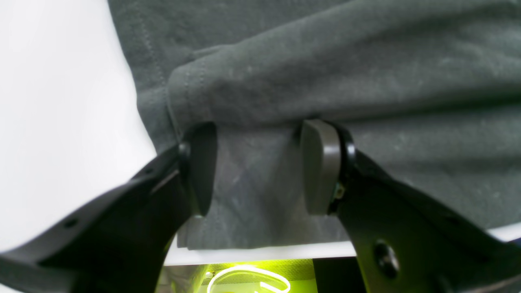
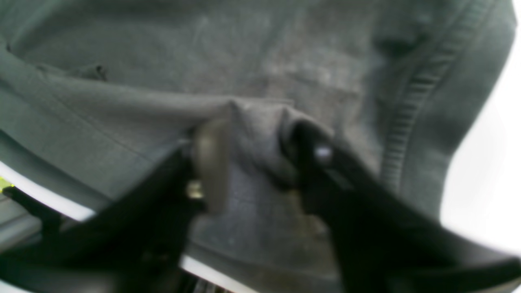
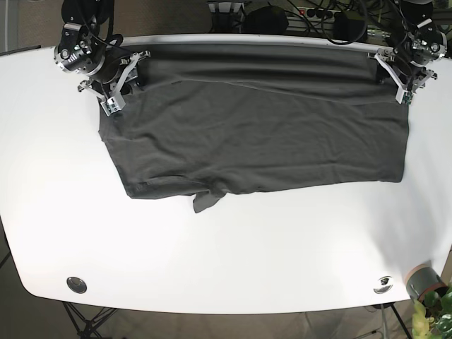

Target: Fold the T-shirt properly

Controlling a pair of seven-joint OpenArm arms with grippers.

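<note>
White tabletop carries the T-shirt, partly folded; both the left claw and right claw are held part open around its far edge, further folds remaining.

The dark grey T-shirt lies spread across the far half of the white table; lightly creased.

Bright, even light; right wrist view blurred, perhaps defocused, white table glaring.
</note>
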